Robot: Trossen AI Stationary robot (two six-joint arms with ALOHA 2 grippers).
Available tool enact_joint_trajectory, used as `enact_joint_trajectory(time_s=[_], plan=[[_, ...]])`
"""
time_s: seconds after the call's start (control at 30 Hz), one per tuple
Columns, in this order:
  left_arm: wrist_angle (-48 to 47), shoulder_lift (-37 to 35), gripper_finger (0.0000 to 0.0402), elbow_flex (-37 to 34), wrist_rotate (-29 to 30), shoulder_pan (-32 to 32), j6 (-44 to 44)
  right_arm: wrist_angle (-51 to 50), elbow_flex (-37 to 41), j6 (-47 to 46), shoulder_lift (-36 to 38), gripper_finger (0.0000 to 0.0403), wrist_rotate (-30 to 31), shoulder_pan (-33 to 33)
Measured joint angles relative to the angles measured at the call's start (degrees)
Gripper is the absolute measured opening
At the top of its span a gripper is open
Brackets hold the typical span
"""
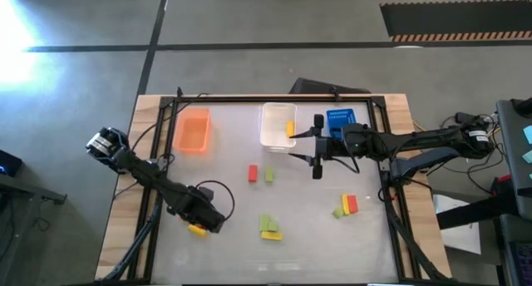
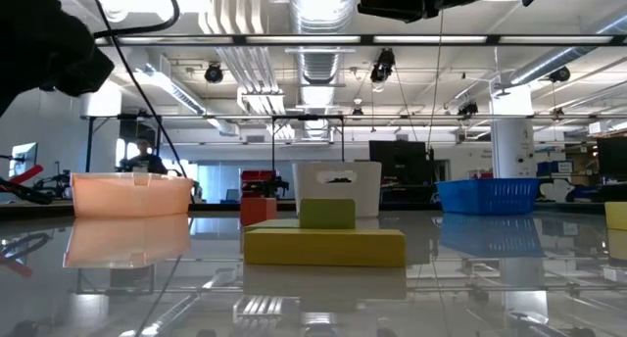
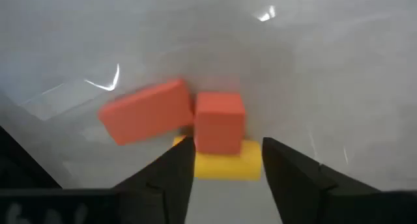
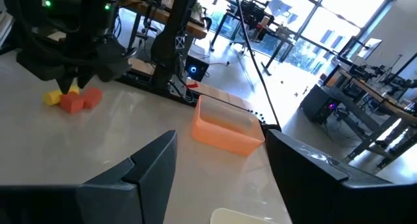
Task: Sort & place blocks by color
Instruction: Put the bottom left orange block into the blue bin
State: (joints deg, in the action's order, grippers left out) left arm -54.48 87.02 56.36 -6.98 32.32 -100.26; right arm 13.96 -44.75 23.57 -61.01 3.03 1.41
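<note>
My left gripper (image 1: 202, 223) (image 3: 225, 175) is low over the table's near left part and open. Its fingers stand on either side of a yellow block (image 3: 225, 165) (image 1: 197, 229). A red block (image 3: 219, 121) sits against that block, and a second red block (image 3: 146, 110) lies beside it. My right gripper (image 1: 317, 145) (image 4: 221, 172) hovers open next to the clear bin (image 1: 277, 124), which holds one yellow block (image 1: 290, 129). Other blocks lie on the table: a red (image 1: 253, 173) and green (image 1: 270, 175) pair, a green and yellow group (image 1: 268, 228), and a yellow, red and green group (image 1: 345, 205). My left gripper has one finger (image 3: 172, 175) at the yellow block's end (image 3: 186, 164) and the other just past its opposite end, coming from above. Whether either finger touches the block I cannot tell. The block lies flat on the table.
The orange bin (image 1: 193, 130) stands at the far left and the blue bin (image 1: 341, 120) at the far right, beside the right arm. A black frame (image 1: 249, 97) runs round the table's edge. In the low view the yellow block (image 2: 323, 247) with a green one behind it stands closest.
</note>
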Motion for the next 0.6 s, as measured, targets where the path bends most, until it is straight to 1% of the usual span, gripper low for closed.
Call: enact_joint_trajectory(time_s=[0.1, 0.37, 0.6], plan=[[0.7, 0.0, 0.0175, -1.5, 0.1, 0.0, 0.0, 0.0, 0.0, -0.1, 0.0, 0.0226, 0.0, 0.0], [5.9, 0.0, 0.0175, -4.1, 0.3, 0.0, 0.1, 0.0, 0.0, -0.5, 0.0, 0.0226, 0.0, 0.0], [6.5, 0.0, 0.0175, -5.8, 1.3, 0.0, 0.2, -0.1, 0.0, -1.2, 0.0, 0.0226, 0.0, 0.0]])
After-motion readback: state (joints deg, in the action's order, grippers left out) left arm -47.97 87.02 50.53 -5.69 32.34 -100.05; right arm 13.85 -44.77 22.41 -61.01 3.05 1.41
